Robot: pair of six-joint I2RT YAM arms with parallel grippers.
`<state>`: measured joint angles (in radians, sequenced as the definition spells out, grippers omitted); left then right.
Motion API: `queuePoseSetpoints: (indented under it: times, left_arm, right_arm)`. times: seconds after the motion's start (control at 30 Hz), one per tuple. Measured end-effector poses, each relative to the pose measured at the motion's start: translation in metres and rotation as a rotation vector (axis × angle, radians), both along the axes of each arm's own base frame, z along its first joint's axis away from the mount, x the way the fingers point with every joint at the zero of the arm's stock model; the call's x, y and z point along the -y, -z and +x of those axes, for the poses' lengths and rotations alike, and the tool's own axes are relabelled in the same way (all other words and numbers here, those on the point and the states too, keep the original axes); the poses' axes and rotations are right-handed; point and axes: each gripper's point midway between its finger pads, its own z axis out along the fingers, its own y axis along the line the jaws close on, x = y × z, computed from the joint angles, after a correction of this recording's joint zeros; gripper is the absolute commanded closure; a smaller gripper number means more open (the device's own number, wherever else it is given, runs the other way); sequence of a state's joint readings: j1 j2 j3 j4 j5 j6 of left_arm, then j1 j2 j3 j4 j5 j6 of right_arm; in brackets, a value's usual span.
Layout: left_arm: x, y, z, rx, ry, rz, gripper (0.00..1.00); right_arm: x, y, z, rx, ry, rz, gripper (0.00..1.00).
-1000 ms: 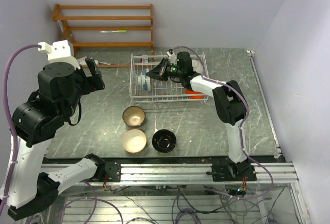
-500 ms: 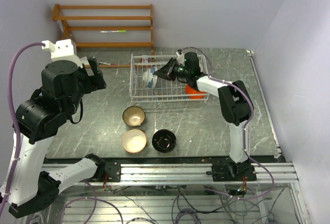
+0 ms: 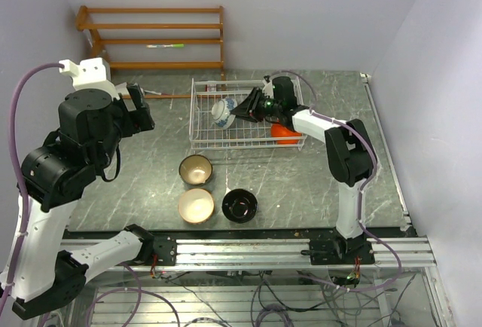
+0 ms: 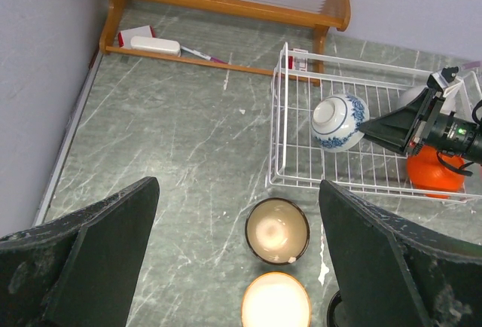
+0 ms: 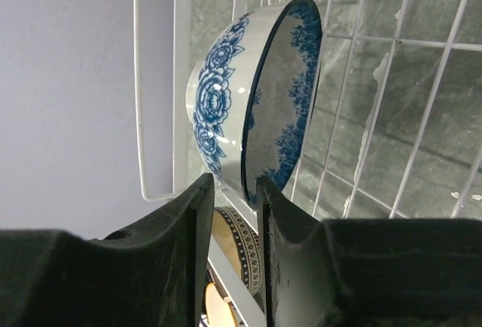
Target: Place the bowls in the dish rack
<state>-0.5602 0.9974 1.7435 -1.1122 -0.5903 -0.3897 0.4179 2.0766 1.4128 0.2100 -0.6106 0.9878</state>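
Observation:
The white wire dish rack stands at mid-back of the table. My right gripper is opening around the rim of the blue-and-white bowl, tipped on edge over the rack's left half; the right wrist view shows the rim between my fingers. The orange-red bowl lies in the rack's right part. A white rounded shape behind the right gripper may be the white bowl. The brown bowl, cream-beige bowl and black bowl sit in front of the rack. My left gripper is open, high above them.
An orange-brown wooden slatted shelf stands against the back wall, a green pen on it. A small white block and a pen lie by its foot. Walls close in on the left and right. The rack rim also shows in the right wrist view.
My right gripper has drawn back to the right, carrying the blue-and-white bowl from the rack's left end toward its middle. The left arm has barely moved.

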Motion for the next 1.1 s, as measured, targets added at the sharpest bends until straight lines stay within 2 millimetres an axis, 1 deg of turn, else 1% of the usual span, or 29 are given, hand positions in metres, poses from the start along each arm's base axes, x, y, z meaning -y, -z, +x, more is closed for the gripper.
queuePoseSetpoints:
  times: [0.3,0.57,0.8,0.9,1.0,1.1]
  left_arm:
    - [0.003,0.006,0.002,-0.015,0.008,0.005,0.01]
    - [0.004,0.008,0.003,-0.019,0.012,0.006,0.01]
    - [0.005,0.009,0.003,-0.021,0.017,0.005,0.01]
    - [0.005,0.010,0.003,-0.022,0.017,0.006,0.01]
    - [0.005,0.010,0.003,-0.023,0.018,0.006,0.01]
    - [0.005,0.011,0.003,-0.023,0.018,0.006,0.01]
  right_arm:
    - [0.017,0.007,-0.003,-0.011,0.025,-0.062,0.65]
    - [0.025,-0.001,-0.003,0.008,0.037,-0.093,0.64]
    - [0.033,0.003,-0.006,0.001,0.051,-0.148,0.64]
    - [0.039,0.005,-0.005,-0.002,0.063,-0.198,0.64]
    - [0.046,0.001,-0.001,0.005,0.074,-0.260,0.64]
    - [0.053,-0.008,0.005,0.032,0.085,-0.333,0.64]
